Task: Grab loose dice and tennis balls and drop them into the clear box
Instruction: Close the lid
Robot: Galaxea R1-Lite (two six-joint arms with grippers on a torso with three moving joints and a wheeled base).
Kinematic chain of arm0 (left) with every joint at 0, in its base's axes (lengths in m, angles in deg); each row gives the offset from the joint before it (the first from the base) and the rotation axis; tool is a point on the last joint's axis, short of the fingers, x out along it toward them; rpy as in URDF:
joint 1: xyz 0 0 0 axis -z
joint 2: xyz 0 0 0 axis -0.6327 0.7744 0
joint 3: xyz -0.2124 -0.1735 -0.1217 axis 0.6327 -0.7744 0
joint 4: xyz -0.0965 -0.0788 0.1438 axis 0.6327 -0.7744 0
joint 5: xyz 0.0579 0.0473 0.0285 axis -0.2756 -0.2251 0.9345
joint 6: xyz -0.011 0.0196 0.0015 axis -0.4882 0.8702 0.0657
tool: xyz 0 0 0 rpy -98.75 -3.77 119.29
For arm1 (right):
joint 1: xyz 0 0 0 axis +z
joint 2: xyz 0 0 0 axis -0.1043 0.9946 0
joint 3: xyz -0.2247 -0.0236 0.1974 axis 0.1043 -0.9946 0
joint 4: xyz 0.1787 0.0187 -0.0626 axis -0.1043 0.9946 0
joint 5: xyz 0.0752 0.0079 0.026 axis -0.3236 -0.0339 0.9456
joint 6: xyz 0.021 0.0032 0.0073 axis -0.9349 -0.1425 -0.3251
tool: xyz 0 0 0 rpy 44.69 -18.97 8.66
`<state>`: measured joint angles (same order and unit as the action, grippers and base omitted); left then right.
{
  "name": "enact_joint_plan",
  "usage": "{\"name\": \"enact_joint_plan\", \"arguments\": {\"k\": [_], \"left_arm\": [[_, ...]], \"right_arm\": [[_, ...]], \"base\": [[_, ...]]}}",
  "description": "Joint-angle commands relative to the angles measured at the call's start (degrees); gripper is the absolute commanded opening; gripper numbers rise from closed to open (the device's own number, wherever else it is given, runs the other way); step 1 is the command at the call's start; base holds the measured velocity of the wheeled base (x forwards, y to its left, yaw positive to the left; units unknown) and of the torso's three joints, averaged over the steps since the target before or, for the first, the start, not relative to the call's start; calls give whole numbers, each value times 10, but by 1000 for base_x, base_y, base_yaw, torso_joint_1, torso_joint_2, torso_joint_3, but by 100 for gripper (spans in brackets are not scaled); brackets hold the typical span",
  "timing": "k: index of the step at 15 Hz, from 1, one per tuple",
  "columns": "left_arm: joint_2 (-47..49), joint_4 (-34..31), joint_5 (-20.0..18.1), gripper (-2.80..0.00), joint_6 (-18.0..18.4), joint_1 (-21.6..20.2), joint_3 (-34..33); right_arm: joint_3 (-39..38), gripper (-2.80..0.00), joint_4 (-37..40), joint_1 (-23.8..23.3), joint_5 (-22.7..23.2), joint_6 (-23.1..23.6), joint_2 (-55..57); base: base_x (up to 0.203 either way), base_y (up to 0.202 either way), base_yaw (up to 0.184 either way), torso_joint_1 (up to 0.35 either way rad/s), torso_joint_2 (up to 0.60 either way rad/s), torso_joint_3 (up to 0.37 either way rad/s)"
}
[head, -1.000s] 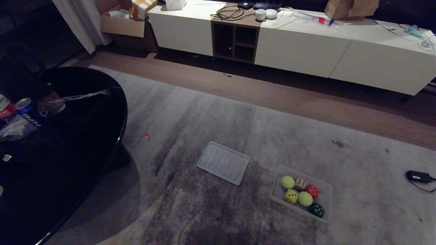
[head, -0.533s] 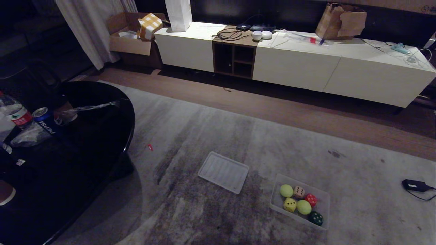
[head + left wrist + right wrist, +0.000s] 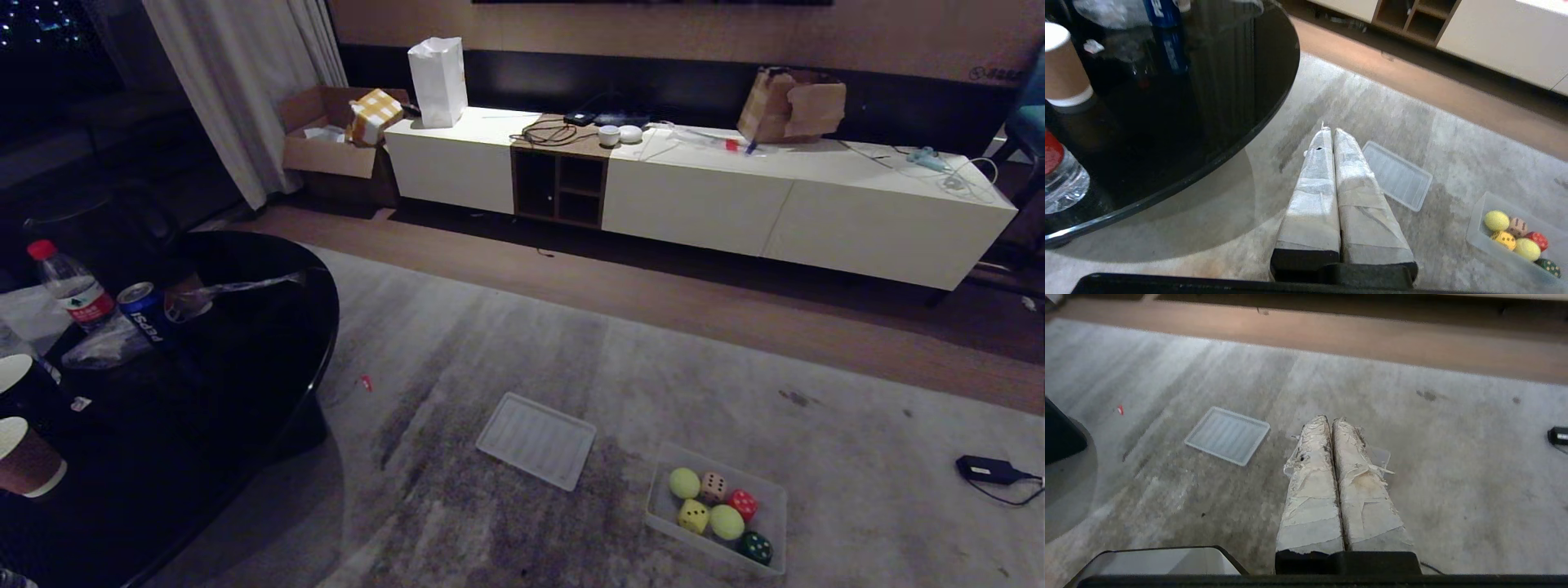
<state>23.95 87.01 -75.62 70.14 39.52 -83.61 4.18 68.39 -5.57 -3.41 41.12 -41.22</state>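
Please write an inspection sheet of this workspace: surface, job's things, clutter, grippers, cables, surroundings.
Surface: grey rug, stained dark in patches.
Job's things: clear box on the rug holds four dice and two tennis balls; none seen loose.
Clutter: ribbed lid flat beside the box; small red scrap.
Grippers: left gripper and right gripper both shut, empty, above the rug.
Cables: black adapter with its cord on the rug.
Surroundings: black table with bottle, can, cups; white cabinet.

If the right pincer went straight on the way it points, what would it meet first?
Probably the clear box, whose corner peeks out just past the shut right pincer; depth is unclear, so it might reach the rug first.
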Motion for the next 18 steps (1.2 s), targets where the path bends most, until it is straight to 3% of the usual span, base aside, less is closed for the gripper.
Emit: {"name": "enact_joint_plan", "arguments": {"k": [1, 12, 18], "left_arm": [[1, 0, 0, -280, -1, 0, -1], [1, 0, 0, -280, 2, 0, -1], [1, 0, 0, -280, 1, 0, -1]], "right_arm": [[1, -280, 0, 0, 0, 0, 1], [1, -280, 0, 0, -1, 0, 1], [1, -280, 0, 0, -1, 0, 1]], "base": [[0, 0, 0, 2, 10, 199], [0, 0, 0, 0, 0, 67], [1, -9, 146, 2, 3, 4]]}}
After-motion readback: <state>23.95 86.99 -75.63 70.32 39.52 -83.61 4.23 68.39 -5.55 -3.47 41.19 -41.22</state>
